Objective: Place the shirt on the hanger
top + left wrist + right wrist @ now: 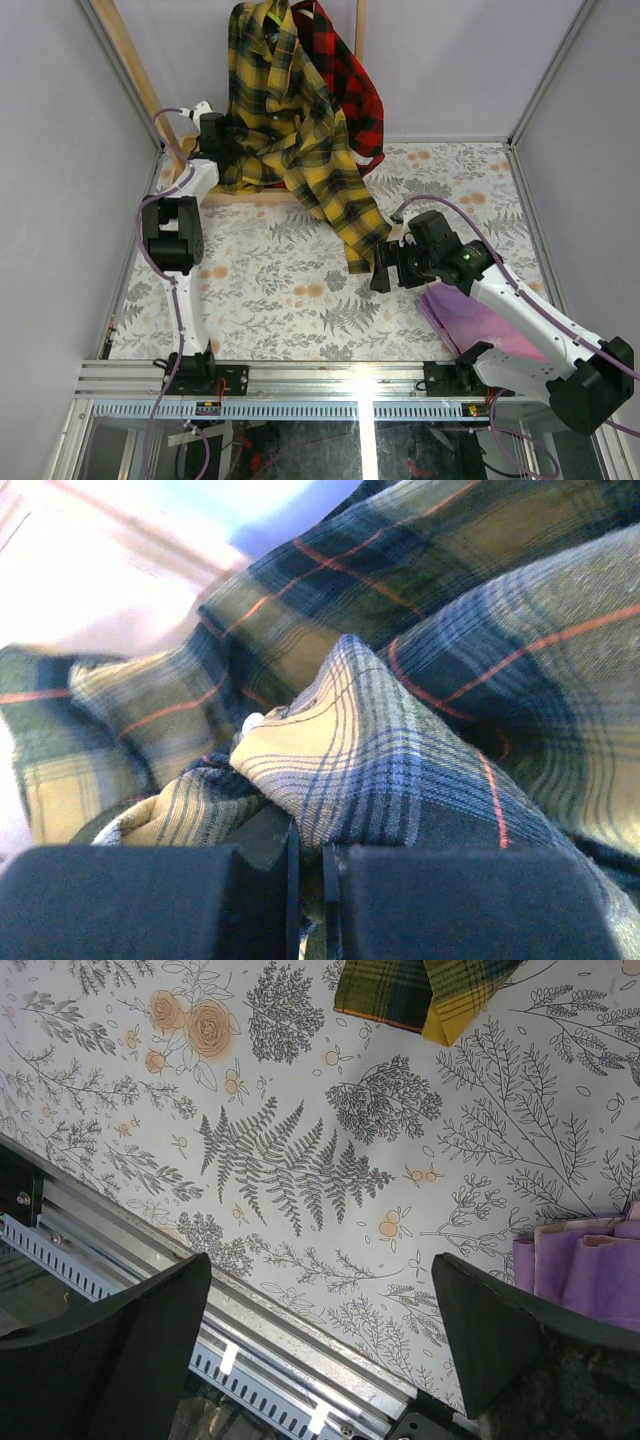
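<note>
Pinching a fold of the shirt (290,130) with the left tool (308,880), tips pressed tight together. Hanging up at the back by the wooden rack (130,60), next to a red shirt (352,85), one long part trailing down onto the flowery surface (270,295). Spread wide on the right tool (320,1330), holding nothing, low over the surface, near the trailing end and a purple cloth (590,1270).

A robot lab cell: plain panel walls (60,120) enclose a floral-covered table (270,300) edged by an aluminium mounting rail (330,378).
</note>
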Controlling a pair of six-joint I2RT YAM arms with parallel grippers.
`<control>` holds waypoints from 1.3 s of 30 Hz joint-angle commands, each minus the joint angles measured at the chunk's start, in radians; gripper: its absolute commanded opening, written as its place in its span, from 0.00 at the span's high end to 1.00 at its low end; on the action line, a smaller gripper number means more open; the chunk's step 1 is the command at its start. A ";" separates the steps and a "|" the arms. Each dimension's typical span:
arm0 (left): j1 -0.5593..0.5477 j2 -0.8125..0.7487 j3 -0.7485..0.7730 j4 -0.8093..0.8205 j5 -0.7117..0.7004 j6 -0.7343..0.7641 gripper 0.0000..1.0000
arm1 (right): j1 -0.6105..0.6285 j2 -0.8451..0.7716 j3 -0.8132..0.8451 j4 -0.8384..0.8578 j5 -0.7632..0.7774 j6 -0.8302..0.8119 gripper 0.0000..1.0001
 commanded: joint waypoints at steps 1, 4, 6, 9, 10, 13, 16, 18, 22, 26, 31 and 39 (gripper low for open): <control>0.019 0.086 0.168 0.031 0.075 0.088 1.00 | 0.002 0.025 0.050 -0.019 0.019 0.009 0.00; 0.028 0.170 0.323 -0.041 0.074 0.103 1.00 | 0.001 0.041 0.060 -0.021 0.015 0.009 0.01; 0.048 0.227 0.390 -0.095 0.098 0.081 1.00 | 0.001 0.045 0.064 -0.021 0.016 0.012 0.00; 0.081 0.235 0.353 -0.105 0.137 0.032 0.87 | 0.001 0.041 0.069 -0.022 0.026 0.013 0.00; 0.088 0.214 0.304 -0.085 0.139 0.026 0.79 | 0.001 0.039 0.070 -0.021 0.030 0.014 0.00; 0.092 0.124 0.172 -0.019 0.139 0.035 0.55 | 0.001 0.029 0.073 -0.020 0.042 0.009 0.01; 0.090 0.037 0.085 -0.006 0.158 0.034 0.44 | 0.001 0.019 0.086 -0.030 0.075 -0.005 0.01; 0.089 -0.037 0.015 0.015 0.154 0.015 0.40 | 0.001 0.006 0.096 -0.031 0.107 -0.009 0.01; 0.076 -0.201 -0.135 0.067 0.152 -0.010 0.29 | 0.000 -0.038 0.122 -0.021 0.198 0.005 0.00; 0.047 -0.322 -0.203 0.026 0.113 -0.004 0.04 | 0.000 -0.078 0.125 0.029 0.299 0.017 0.01; 0.031 -0.486 -0.364 -0.013 0.057 -0.063 0.00 | 0.000 -0.072 0.114 0.065 0.356 0.025 0.00; -0.068 -0.848 -0.723 -0.053 0.010 -0.193 0.00 | 0.000 0.056 0.058 0.168 0.321 0.078 0.01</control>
